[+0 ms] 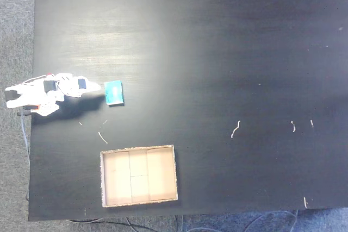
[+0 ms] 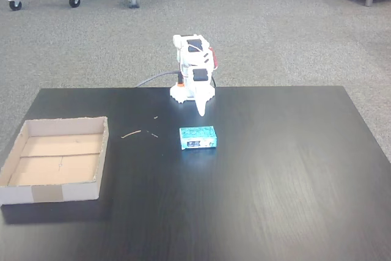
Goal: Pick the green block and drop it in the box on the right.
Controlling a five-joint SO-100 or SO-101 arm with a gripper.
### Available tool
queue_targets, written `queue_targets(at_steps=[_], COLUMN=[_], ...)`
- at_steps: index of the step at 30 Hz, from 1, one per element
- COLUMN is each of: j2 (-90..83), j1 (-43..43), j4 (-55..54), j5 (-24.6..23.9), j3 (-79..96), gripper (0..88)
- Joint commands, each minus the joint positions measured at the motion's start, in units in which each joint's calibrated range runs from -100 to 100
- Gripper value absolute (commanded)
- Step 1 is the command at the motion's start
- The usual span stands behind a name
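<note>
Tan cardboard box (image 2: 55,160) sitting nearest us on black table (image 2: 275,169). Green block (image 2: 198,138) lying flat beyond box, well apart from it. Farther still, we are seeing white gripper (image 2: 201,112) folded, tip just beside block; fingers looking pressed together, holding nothing.

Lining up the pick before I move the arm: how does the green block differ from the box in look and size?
The green block is teal with a paler edge; the box is tan cardboard with a pale creased floor. The block is far smaller than the box. The block is a closed solid shape; the box is an open, low-walled tray with nothing in it. Both are rectangular and rest on the black table, apart from each other.
</note>
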Motion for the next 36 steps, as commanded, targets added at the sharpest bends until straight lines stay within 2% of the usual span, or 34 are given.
queue_targets(at_steps=[1, 12, 13, 15, 20, 22, 30, 35, 36], j2=[-0.31, 0.37, 3.50, 14.68, 46.52, 55.32, 83.10, 94.87, 97.58], j1=[0.67, 1.67, 2.82, 5.04, 6.95, 7.41, 8.49, 7.34, 7.11], j4=[-0.73, -1.39, -4.28, -5.35, 6.37, 7.53, 10.34, 11.82, 12.48], j5=[-0.63, -0.68, -0.73, -0.93, -0.29, -0.10, 2.15, 2.05, 2.10], j3=[1.33, 1.33, 0.25, -7.82, -31.03, -36.29, -53.34, -65.12, -68.02], gripper=[0.1, 0.1, 5.5, 23.7, 46.8, 51.5, 53.3, 51.6, 48.2])
